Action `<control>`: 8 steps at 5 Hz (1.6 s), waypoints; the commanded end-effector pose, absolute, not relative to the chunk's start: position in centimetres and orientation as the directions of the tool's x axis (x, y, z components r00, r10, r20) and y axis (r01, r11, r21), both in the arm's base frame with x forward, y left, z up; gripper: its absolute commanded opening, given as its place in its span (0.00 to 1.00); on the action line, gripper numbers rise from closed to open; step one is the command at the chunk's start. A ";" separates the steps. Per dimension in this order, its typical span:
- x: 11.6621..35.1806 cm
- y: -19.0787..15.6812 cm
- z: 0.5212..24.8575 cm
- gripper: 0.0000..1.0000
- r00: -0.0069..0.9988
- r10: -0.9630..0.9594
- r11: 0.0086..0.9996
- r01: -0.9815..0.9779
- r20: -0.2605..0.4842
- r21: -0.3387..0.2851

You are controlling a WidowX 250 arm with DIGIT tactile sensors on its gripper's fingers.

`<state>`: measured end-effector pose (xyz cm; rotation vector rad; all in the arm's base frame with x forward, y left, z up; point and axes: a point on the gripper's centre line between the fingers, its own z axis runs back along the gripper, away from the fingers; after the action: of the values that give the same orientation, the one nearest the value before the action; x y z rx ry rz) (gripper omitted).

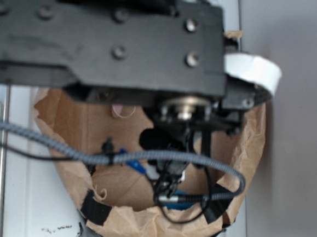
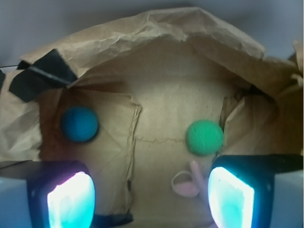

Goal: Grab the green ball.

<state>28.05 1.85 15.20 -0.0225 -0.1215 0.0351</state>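
Note:
The green ball lies on the floor of a brown paper bag, right of centre in the wrist view, with a knitted-looking surface. My gripper is open, its two glowing pads wide apart at the bottom of that view, nothing between them but a pink toy. The ball sits just beyond the right pad, apart from it. In the exterior view the arm covers most of the bag and the ball is hidden.
A teal-blue ball rests at the left of the bag floor. A pink toy lies close to the right pad. Crumpled bag walls with black tape ring the floor. A white piece sits on the arm.

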 end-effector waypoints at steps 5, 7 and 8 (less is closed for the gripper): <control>30.3 4.4 7.7 1.00 0.995 0.008 0.997 -0.016 0.103 0.077; 32.3 5.2 5.1 1.00 0.994 0.006 0.988 -0.023 0.108 0.155; 32.5 5.9 4.0 0.00 0.992 -0.016 0.981 -0.009 0.129 0.194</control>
<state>31.83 5.93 3.15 0.1899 -0.0934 0.0009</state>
